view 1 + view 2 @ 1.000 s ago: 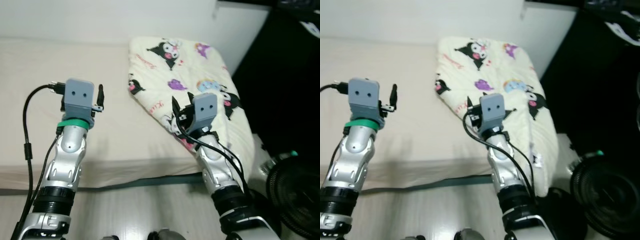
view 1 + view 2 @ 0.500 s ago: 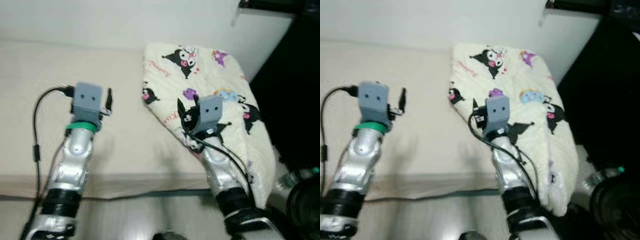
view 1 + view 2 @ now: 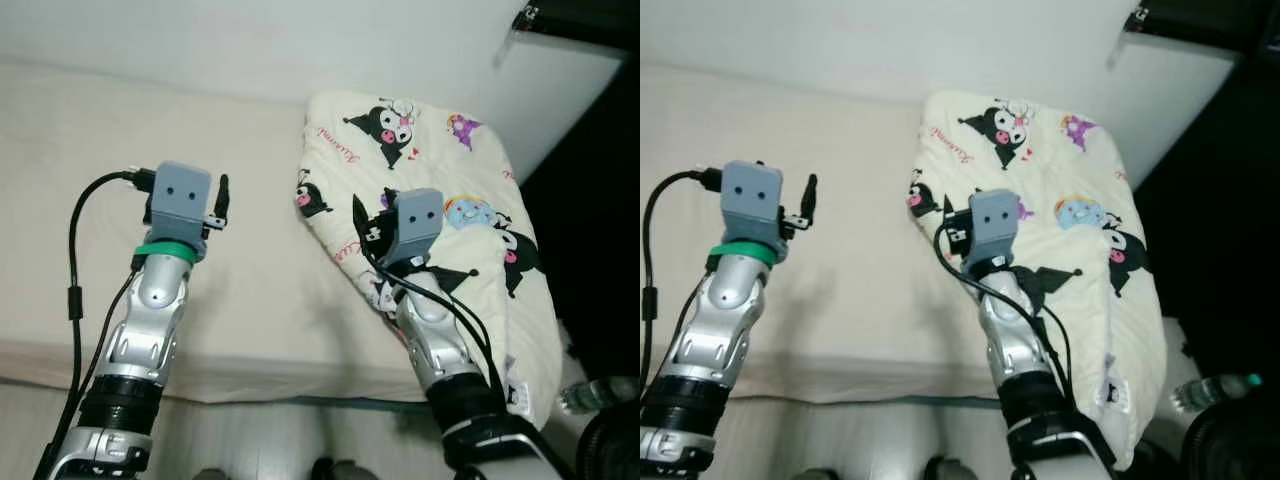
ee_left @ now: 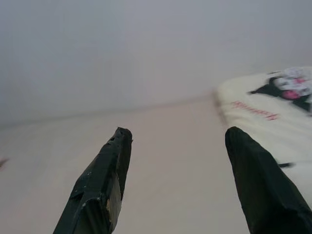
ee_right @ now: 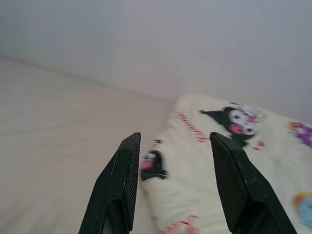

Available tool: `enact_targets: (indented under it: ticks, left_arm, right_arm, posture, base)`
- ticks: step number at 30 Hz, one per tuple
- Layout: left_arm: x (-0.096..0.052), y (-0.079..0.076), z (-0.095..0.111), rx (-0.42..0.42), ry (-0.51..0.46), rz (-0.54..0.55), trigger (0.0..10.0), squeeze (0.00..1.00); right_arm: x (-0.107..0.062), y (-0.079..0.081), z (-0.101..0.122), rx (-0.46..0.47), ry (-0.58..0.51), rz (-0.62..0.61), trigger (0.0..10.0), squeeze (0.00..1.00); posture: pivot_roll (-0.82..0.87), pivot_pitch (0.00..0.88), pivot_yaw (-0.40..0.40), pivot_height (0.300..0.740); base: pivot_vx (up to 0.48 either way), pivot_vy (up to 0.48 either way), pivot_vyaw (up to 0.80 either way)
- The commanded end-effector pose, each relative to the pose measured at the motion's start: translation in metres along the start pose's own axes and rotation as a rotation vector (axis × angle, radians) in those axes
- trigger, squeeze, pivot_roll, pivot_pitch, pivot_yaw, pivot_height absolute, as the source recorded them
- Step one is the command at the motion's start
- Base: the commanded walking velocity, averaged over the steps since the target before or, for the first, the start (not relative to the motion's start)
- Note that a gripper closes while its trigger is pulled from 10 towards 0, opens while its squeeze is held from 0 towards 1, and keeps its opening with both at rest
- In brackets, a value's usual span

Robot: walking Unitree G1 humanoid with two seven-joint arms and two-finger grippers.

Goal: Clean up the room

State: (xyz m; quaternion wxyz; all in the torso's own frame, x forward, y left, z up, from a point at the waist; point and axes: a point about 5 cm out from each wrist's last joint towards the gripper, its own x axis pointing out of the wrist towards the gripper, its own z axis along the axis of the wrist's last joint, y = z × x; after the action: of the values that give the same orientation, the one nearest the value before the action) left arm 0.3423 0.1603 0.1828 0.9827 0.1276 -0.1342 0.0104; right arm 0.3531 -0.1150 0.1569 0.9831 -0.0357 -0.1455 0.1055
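Bed (image 3: 250, 280): a wide mattress under a plain cream sheet lies in front of me, its far edge against a white wall (image 3: 300, 40) and its near edge just above the floor.
Blanket (image 3: 450, 190): a cream blanket printed with black-and-pink cartoon figures lies on my right part of the bed. It is folded or bunched into a long heap that runs from near the wall down to the near edge, where its lower corner droops over the side of the mattress.
Dark furniture (image 3: 600, 200): something black stands to my right of the bed, just past the blanket; I cannot make out what it is.
Left arm: raised over the bare sheet, well to the left of the blanket, with a black cable (image 3: 75, 270) looping off the wrist.
Left gripper (image 4: 175, 141): my fingers stand wide apart with nothing between them, pointing over the sheet toward the wall; the blanket's edge lies off to one side of them.
Right arm: raised over the near left edge of the blanket.
Right gripper (image 5: 173, 144): fingers spread apart and holding nothing, aimed along the blanket's left border, with the printed cloth below and ahead of them.
Bottle (image 3: 1215, 388): a small clear bottle with a green cap lies on the floor by the bed's right corner.
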Motion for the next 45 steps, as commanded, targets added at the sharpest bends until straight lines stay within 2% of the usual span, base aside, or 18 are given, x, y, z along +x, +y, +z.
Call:
enact_targets:
  ticks: [1, 21, 25, 26, 28, 31, 39, 45]
  left_arm:
    - [-0.001, -0.005, -0.003, -0.017, 0.019, -0.02, 10.0, 0.0]
    - [-0.001, -0.006, -0.006, -0.015, 0.048, -0.028, 10.0, 0.0]
    - [-0.002, -0.008, -0.01, -0.019, 0.067, -0.036, 10.0, 0.0]
    - [-0.004, -0.01, -0.018, -0.036, 0.105, -0.04, 10.0, 0.0]
    - [-0.006, -0.01, -0.021, -0.042, 0.12, -0.042, 10.0, 0.0]
    - [-0.011, -0.014, -0.031, -0.025, 0.155, -0.065, 10.0, 0.0]
    - [-0.018, -0.02, -0.035, -0.018, 0.171, -0.098, 10.0, 0.0]
    - [-0.019, -0.021, -0.035, -0.015, 0.17, -0.112, 10.0, 0.0]
  right_arm:
    - [-0.004, -0.005, -0.006, 0.0, 0.028, -0.024, 10.0, 0.0]
    - [-0.006, -0.004, -0.009, 0.005, 0.037, -0.026, 10.0, 0.0]
    - [-0.008, -0.006, -0.013, 0.032, 0.057, -0.043, 10.0, 0.0]
    - [-0.009, -0.009, -0.015, 0.051, 0.069, -0.065, 10.0, 0.0]
    - [-0.01, -0.01, -0.016, 0.056, 0.073, -0.073, 10.0, 0.0]
    - [-0.013, -0.02, -0.017, 0.051, 0.084, -0.131, 10.0, 0.0]
    - [-0.021, -0.04, -0.02, 0.031, 0.097, -0.23, 10.0, 0.0]
    - [-0.024, -0.044, -0.021, 0.022, 0.102, -0.252, 10.0, 0.0]
  posture:
    - [-0.06, 0.055, -0.027, 0.74]
    - [-0.06, 0.057, -0.021, 0.74]
    - [-0.06, 0.059, -0.02, 0.74]
    - [-0.07, 0.064, -0.016, 0.74]
    - [-0.07, 0.064, -0.016, 0.74]
    - [-0.07, 0.066, -0.015, 0.74]
    - [-0.08, 0.074, -0.005, 0.705]
    - [-0.09, 0.082, 0.009, 0.685]
  base:
    - [0.0, 0.0, 0.0]
    - [0.0, 0.0, 0.0]
    - [0.0, 0.0, 0.0]
    - [0.0, 0.0, 0.0]
    - [0.0, 0.0, 0.0]
    - [0.0, 0.0, 0.0]
    - [0.0, 0.0, 0.0]
    - [0.0, 0.0, 0.0]
